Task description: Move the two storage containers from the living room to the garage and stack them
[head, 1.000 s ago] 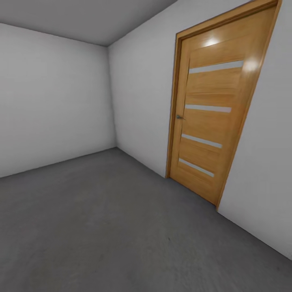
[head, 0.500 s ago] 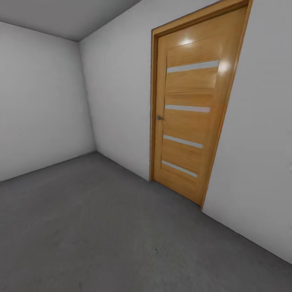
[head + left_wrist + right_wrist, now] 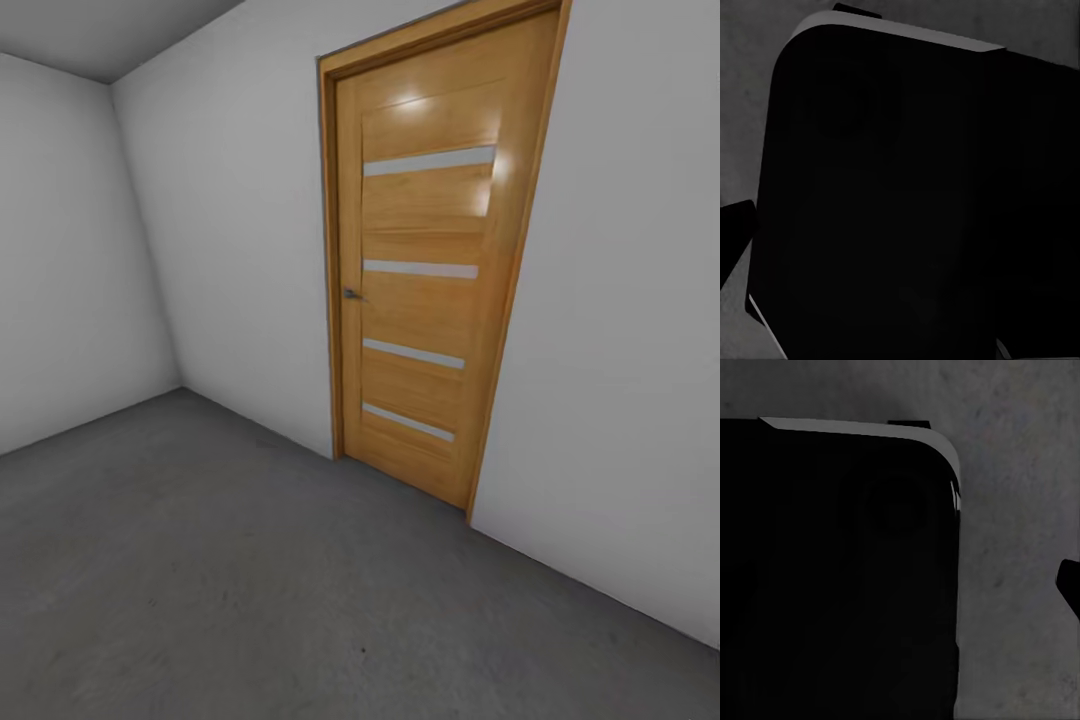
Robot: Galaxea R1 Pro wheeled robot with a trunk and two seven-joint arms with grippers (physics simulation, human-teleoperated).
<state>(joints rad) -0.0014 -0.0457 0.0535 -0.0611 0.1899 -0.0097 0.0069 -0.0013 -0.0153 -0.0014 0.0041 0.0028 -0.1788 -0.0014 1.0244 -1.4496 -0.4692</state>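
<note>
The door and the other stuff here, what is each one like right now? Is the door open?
wooden door: shut, sitting flush in its frame.
door handle: level, not pressed down.
concrete floor: dark grey and bare where the head view shows it.
white walls: plain, nothing hung on them.
black robot body: dark, close to both wrist cameras, with floor showing past it.

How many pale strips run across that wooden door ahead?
4. All on the wooden door in the head view, stacked down its panel: top strip, second strip roughly level with the door handle, third strip, lowest strip above the grey floor.
</note>
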